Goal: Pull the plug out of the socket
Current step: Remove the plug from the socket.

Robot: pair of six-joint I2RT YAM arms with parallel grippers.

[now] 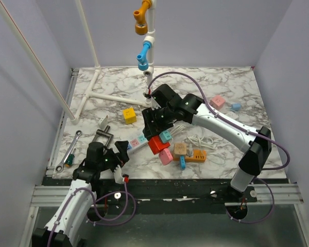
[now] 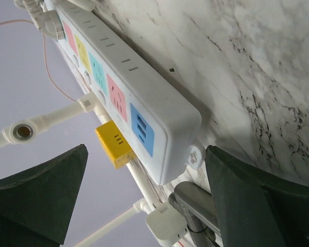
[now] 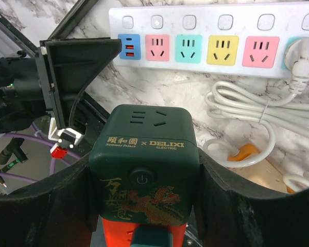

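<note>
The left gripper (image 2: 144, 180) stands wide, its dark fingers (image 2: 46, 185) well apart on either side of the near end of the socket (image 2: 159, 103). The blue-outlet end lies between them, touched by neither. The strip lies flat on the marble table (image 2: 247, 62), with a yellow cube (image 2: 113, 144) just beyond its far edge.

The right gripper (image 3: 144, 195) is clamped on the plug (image 3: 144, 144) — a dark green cube with a red base, gripped on its two sides. It is held apart from the socket, which runs across the top of the right wrist view with its pink, teal and yellow outlets bare. At the far end of the strip a white cord plug (image 3: 298, 54) sits in the last outlet — a coiled white cord (image 3: 247, 113) lies on the table beside it.
</note>
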